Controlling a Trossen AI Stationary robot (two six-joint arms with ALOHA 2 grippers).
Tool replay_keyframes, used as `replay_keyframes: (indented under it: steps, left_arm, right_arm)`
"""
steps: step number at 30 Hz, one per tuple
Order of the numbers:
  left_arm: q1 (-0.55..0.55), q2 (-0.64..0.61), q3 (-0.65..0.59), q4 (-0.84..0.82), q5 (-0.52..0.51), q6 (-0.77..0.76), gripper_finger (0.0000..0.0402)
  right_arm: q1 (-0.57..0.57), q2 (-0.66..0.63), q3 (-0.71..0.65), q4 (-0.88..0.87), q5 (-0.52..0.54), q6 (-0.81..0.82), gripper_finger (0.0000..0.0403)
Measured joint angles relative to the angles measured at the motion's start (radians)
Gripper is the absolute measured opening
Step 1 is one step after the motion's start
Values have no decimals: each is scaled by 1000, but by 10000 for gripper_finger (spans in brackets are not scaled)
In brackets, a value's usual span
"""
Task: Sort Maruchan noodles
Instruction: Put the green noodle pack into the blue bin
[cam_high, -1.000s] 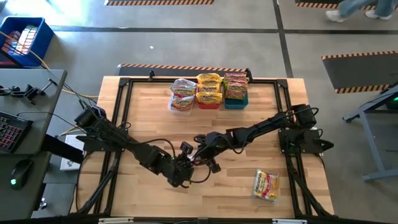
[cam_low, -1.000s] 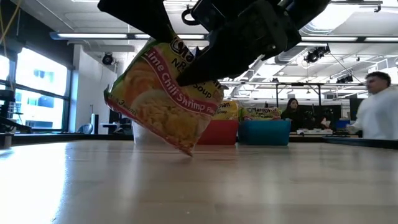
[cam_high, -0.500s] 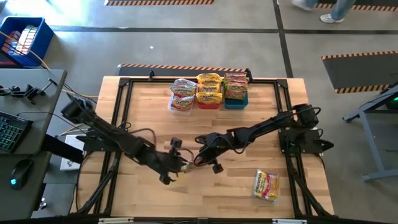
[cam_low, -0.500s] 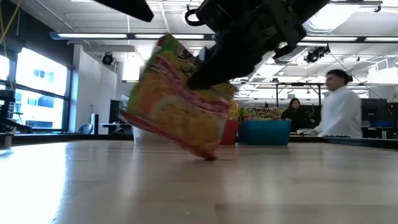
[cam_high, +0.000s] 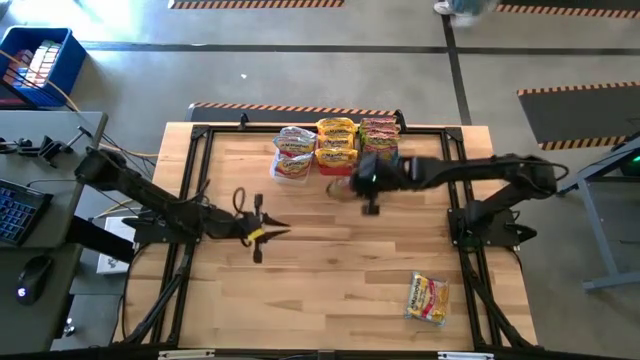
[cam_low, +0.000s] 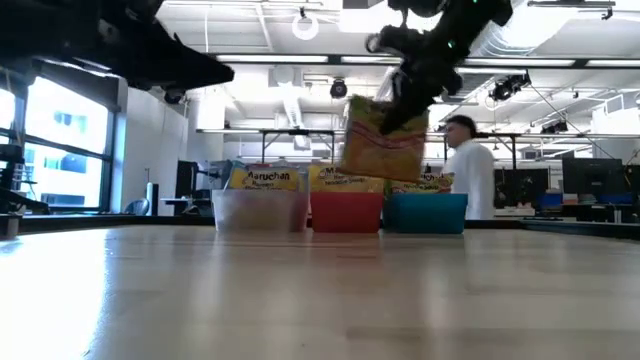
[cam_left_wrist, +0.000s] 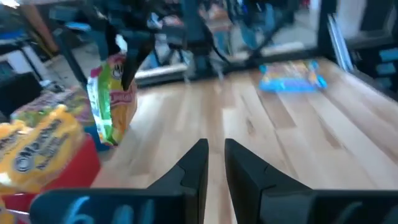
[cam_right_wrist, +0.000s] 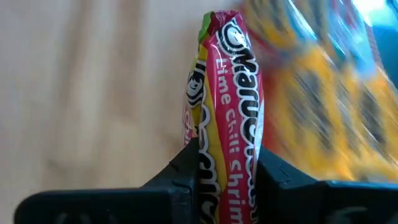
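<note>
Light wooden plank counter (cam_high: 330, 270) carries everything; three bins sit in a row at its far edge, so the sort runs by packet colour.

Clear plastic bin (cam_high: 293, 165) holds silvery-white crinkly packets, red plastic bin (cam_high: 335, 166) holds yellow-orange ones, teal plastic bin (cam_high: 380, 165) holds reddish-pink ones. The stacks rise above the rims, so my guess is most of the sort is done.

Right arm reaches across toward the bins. Its fingers (cam_right_wrist: 186, 177) are clenched on a reddish-pink and green crinkly lime chili shrimp packet (cam_right_wrist: 227, 118), gripped near one end and hanging upright clear of the counter. Edge-on pinch lets the flat packet drop straight down into a bin. Going by colour, the teal bin just beyond the fingers is its likely target.

Left gripper (cam_left_wrist: 214, 163) hovers well above bare wood, well back from the bins, fingers nearly closed with a thin slit between them, nothing held. Looks parked out of the right arm's way.

One yellow-orange flat crinkly packet (cam_high: 427, 298) lies flat on the counter, well apart from both sets of fingers, not yet sorted. Probably next, for the clear bin, going by its pale silvery-blue edges.
</note>
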Motion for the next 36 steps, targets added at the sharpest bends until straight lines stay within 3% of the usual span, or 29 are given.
replay_keyframes:
  steps: [3, 8, 15, 25, 36]
  left_arm:
    - [30, 4, -49, 93, 17, -9, 46]
    - [64, 8, -57, 111, 57, -34, 46]
    - [89, 8, -57, 112, 86, -43, 46]
    - [95, 8, -57, 110, 86, -61, 46]
    - [95, 8, -57, 110, 86, -68, 46]
  right_arm:
    - [-124, -28, 0, -62, 1, -79, 66]
    - [-306, -37, 0, -79, -13, -211, 66]
    - [-479, -9, 0, -106, -153, -282, 66]
    - [-522, 62, 2, -125, -173, -317, 66]
    - [-520, -29, 0, -198, -149, -324, 66]
